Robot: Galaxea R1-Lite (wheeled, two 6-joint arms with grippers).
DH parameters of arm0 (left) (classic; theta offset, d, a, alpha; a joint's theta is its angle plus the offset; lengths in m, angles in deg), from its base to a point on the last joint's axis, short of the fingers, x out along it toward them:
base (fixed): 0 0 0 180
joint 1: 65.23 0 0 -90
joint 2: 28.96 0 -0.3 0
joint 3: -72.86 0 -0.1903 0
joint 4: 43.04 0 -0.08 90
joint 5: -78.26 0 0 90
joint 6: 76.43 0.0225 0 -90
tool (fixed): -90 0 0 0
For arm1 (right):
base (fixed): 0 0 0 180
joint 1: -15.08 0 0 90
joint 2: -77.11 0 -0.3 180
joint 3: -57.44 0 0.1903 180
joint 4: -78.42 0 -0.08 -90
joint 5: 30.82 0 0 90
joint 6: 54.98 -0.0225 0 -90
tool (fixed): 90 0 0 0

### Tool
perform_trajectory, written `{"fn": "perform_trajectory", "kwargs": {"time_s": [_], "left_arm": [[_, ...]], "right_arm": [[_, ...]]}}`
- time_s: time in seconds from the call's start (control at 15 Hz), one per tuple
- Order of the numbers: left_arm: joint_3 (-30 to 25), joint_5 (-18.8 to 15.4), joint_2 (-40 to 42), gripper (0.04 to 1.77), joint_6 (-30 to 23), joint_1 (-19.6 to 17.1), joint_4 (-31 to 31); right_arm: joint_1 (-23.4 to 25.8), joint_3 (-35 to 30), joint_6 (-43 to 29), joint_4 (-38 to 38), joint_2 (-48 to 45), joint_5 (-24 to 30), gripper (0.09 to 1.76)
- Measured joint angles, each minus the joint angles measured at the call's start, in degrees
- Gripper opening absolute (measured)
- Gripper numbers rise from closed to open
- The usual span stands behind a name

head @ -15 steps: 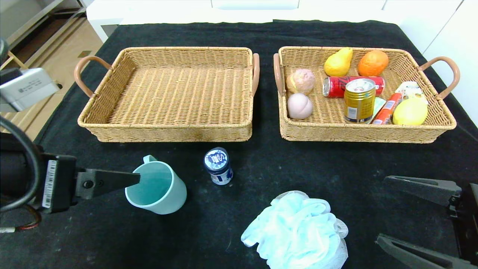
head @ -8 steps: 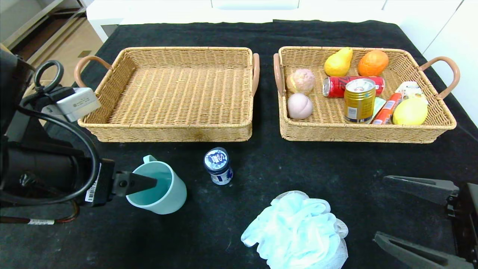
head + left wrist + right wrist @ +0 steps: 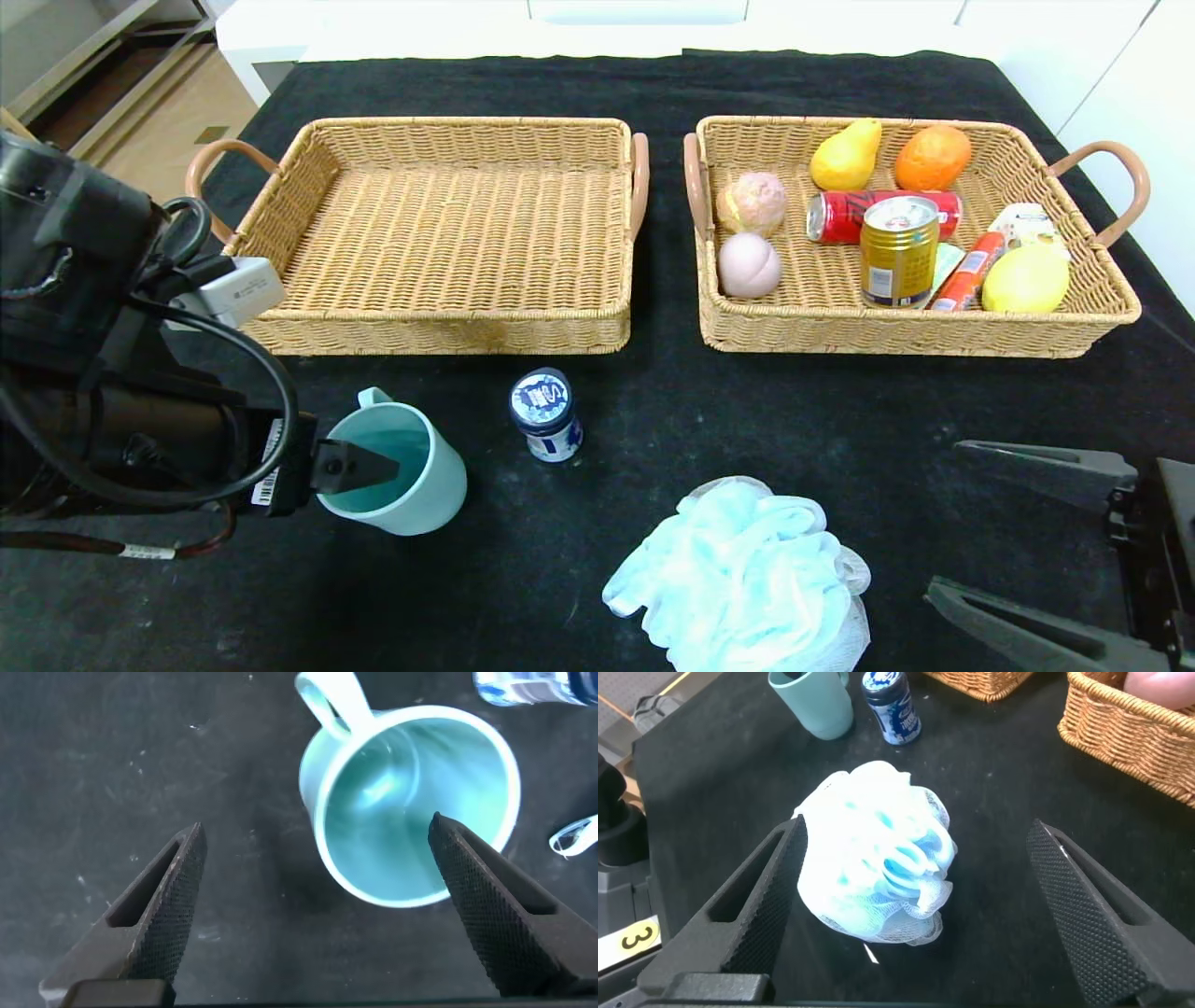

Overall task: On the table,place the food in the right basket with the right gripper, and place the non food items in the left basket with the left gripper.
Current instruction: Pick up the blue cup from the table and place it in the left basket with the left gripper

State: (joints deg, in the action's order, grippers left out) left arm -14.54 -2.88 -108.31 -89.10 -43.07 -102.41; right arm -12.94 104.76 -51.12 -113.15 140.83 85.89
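Note:
A teal mug [image 3: 401, 467] stands upright on the black table in front of the empty left basket [image 3: 439, 322]. My left gripper [image 3: 359, 471] is open and low at the mug. One finger [image 3: 467, 877] hangs over the mug's opening [image 3: 411, 803], the other [image 3: 168, 896] over the bare table outside the wall. A small blue-and-white bottle [image 3: 546, 415] stands to the mug's right. A light blue bath pouf [image 3: 742, 579] lies at the front centre. My right gripper [image 3: 943, 518] is open and empty at the front right, with the pouf [image 3: 878, 849] ahead of it.
The right basket [image 3: 896, 336] holds a pear, an orange, a red can lying down, an upright gold can [image 3: 898, 250], a sausage, a lemon, a peach and a bun. The table's left edge drops to the floor beside my left arm.
My left arm has swung in toward the mug and come lower; its finger tip now reaches over the mug's opening. The right gripper has barely moved. No object has moved.

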Motion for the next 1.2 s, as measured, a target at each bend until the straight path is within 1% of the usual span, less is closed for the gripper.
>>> {"fn": "perform_trajectory", "kwargs": {"time_s": [0.13, 0.4, 0.73, 0.8, 0.87, 1.07, 1.2], "left_arm": [[-0.5, -0.2, -0.8, 1.72, 0.0, -0.5, 1.0], [-3.8, -0.1, -1.9, 1.72, 0.0, -1.1, 7.4], [-4.4, 0.1, -3.3, 1.72, 0.0, -1.3, 7.9], [-4.4, 0.0, -3.4, 1.62, 0.0, -1.4, 7.9], [-4.4, 0.0, -3.6, 1.44, 0.0, -1.4, 7.9], [-4.5, -0.3, -4.4, 1.00, 0.1, -1.5, 7.9], [-4.5, -0.3, -4.6, 0.81, 0.1, -1.8, 7.9]], "right_arm": [[0.1, 0.0, 0.0, 0.0, 0.3, 0.0, 1.71], [0.3, 0.0, 0.0, 0.0, 0.5, 0.0, 1.71], [1.0, 0.2, 0.1, -0.1, 0.4, 0.0, 1.71], [1.0, 0.2, 0.1, -0.1, 0.4, 0.0, 1.71], [1.0, 0.2, 0.0, 0.0, 0.4, 0.1, 1.71], [1.0, 0.1, 0.1, 0.0, 0.5, 0.1, 1.71], [1.1, 0.0, 0.1, 0.0, 0.5, 0.0, 1.71]]}}
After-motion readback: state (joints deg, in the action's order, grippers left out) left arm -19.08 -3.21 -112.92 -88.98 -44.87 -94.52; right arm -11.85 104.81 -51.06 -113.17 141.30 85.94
